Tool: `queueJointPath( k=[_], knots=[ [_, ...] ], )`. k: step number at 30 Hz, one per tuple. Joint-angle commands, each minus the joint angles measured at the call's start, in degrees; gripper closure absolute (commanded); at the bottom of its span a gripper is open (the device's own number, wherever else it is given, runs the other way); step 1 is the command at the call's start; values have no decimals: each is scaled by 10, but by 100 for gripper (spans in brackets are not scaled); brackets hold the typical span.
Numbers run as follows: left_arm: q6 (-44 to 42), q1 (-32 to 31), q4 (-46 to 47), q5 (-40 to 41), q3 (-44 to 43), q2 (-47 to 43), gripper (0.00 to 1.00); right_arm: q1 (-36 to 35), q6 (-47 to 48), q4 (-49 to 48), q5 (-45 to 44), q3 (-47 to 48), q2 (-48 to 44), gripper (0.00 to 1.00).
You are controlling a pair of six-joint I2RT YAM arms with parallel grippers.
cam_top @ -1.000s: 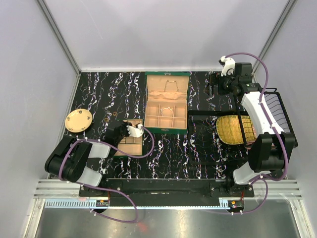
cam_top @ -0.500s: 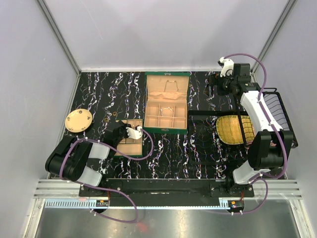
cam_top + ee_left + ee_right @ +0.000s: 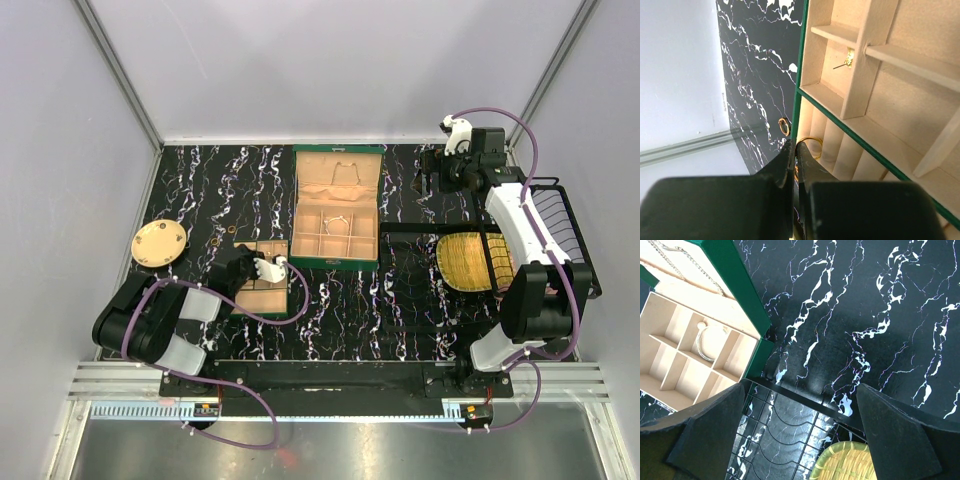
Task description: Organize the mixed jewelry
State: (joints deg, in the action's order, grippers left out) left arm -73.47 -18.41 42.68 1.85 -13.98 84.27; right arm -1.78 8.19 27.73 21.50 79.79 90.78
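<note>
My left gripper [image 3: 240, 263] [image 3: 796, 145] is shut, with a thin gold ring [image 3: 812, 142] pinched at its fingertips. It hangs just over the ridged end of the tan compartmented tray [image 3: 266, 280] [image 3: 875, 85]. A second gold ring [image 3: 784, 126] [image 3: 232, 232] lies on the black table beside the tray. A small gold earring [image 3: 848, 57] sits in one tray compartment. The open green box [image 3: 336, 208] holds a whitish bracelet [image 3: 706, 342] [image 3: 339, 220] in a compartment and a pale chain [image 3: 687, 261] in its lid. My right gripper [image 3: 433, 170] [image 3: 801, 387] is open and empty at the back right.
A black wire rack [image 3: 555, 225] [image 3: 790, 435] stands at the right, with a yellow woven oval mat [image 3: 473, 262] [image 3: 850, 465] beside it. A round tan disc [image 3: 158, 243] lies at the left. White walls close the table in at the back and sides.
The right arm's elbow has barely moved. The left gripper stays shut over the tray's end.
</note>
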Motion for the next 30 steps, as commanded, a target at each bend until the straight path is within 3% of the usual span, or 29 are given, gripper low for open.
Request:
queueJointPath(
  k=[1,16,25,30],
  knots=[
    [3,2,22,-33,8,11,100,-2,10,-7,-14,9,2,0],
    [15,0,-37,-39,-8,8,100,-2,13,-6,-20,10,9,0],
    [27,-1,-195,-57,-64,-20,97,-2,12,-7,-22,11,9,0],
    [37,0,-228,-63,-81,-22,94,-2,12,-7,-24,10,7,0]
  ],
)
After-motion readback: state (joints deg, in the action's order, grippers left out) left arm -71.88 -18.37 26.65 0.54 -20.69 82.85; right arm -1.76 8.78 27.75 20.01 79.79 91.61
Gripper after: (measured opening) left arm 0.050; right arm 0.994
